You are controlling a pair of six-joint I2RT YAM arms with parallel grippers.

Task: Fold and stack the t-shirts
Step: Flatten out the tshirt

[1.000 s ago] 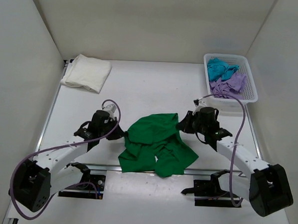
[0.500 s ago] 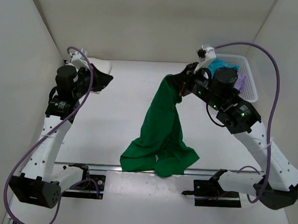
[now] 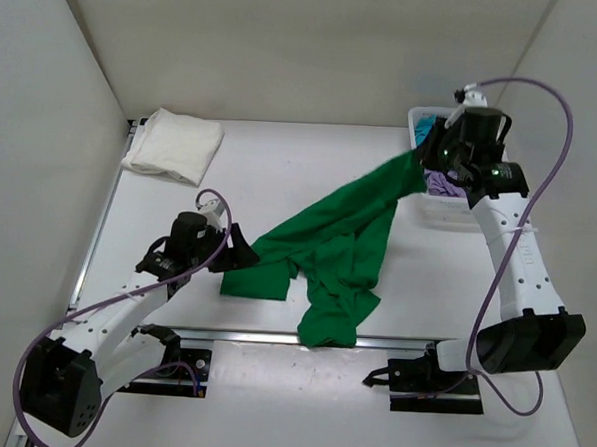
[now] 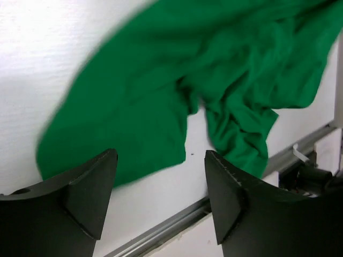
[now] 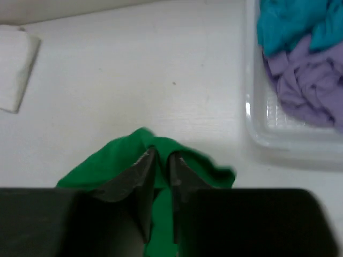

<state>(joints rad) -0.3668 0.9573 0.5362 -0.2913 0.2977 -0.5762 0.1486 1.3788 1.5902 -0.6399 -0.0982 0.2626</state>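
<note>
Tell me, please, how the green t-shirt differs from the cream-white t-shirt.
The green t-shirt is unfolded and rumpled; the cream-white t-shirt is folded neatly. The green t-shirt is pinched at one edge by the right end effector and partly lifted; the cream-white t-shirt lies untouched at the far left. Both are plain cloth on the table, outside the basket.

White table (image 3: pixel 281 173) seen from above, bearing a folded cream-white t-shirt (image 3: pixel 174 145) at its far left corner, a white lattice basket (image 5: pixel 289 142) at its far right corner, and a crumpled green t-shirt (image 3: pixel 322 250) lying spread near the front edge, one end raised off the surface.
</note>
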